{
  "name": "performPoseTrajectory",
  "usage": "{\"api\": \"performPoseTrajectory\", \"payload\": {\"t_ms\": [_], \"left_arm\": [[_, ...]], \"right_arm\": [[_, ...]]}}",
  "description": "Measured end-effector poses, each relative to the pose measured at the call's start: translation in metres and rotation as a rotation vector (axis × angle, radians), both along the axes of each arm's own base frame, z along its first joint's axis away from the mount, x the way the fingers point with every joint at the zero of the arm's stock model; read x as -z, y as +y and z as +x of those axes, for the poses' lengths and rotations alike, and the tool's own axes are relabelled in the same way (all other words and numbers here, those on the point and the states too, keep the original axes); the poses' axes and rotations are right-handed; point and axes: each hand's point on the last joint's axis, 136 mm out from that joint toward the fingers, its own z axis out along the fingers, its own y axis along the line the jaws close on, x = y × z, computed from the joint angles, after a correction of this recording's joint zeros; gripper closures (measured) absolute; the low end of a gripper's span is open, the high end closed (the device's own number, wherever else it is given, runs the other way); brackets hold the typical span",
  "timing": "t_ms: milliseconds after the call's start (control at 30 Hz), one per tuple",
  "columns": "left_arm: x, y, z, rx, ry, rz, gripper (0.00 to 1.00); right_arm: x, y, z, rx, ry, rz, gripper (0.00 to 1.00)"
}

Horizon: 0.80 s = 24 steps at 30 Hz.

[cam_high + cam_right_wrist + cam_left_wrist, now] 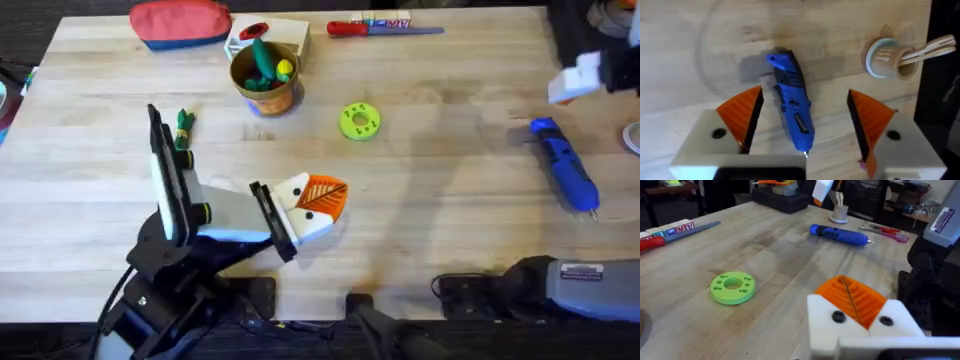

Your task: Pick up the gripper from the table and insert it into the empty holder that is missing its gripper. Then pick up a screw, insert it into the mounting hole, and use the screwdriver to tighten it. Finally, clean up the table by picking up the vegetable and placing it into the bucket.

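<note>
Left hand (318, 203) near centre, low over the surface (440, 200), orange pads pressed together. Right hand (805, 117) far right, fingers spread, hovering above the blue screwdriver (566, 165) lying flat. Vegetable (184, 128) lies left of centre. Farther back, the bucket (266, 82) holds toys.

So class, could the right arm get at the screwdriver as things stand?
Probably yes: the right gripper hangs open straight above the screwdriver, its orange pads either side, with bare table around it.
</note>
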Motion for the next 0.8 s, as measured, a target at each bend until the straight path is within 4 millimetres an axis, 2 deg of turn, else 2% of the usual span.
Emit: {"api": "performPoseTrajectory", "payload": {"t_ms": [133, 267, 500, 733, 800], "left_arm": [[0.000, 0.000, 0.000, 0.000, 0.000, 0.000, 0.995], [0.000, 0.000, 0.000, 0.000, 0.000, 0.000, 0.995], [0.000, 0.000, 0.000, 0.000, 0.002, 0.001, 0.995], [0.001, 0.001, 0.002, -0.014, 0.001, 0.002, 0.995], [0.001, 0.002, 0.004, -0.026, 0.001, 0.002, 0.995]], "right_arm": [[0.034, -0.004, -0.012, -0.174, 0.202, 0.021, 0.010], [0.060, -0.015, -0.013, -0.261, 0.292, 0.041, 0.008], [0.100, -0.022, -0.017, -0.281, 0.332, 0.175, 0.008], [0.125, -0.024, -0.003, -0.300, 0.319, 0.204, 0.013], [0.128, -0.023, -0.004, -0.301, 0.326, 0.212, 0.053]]}}
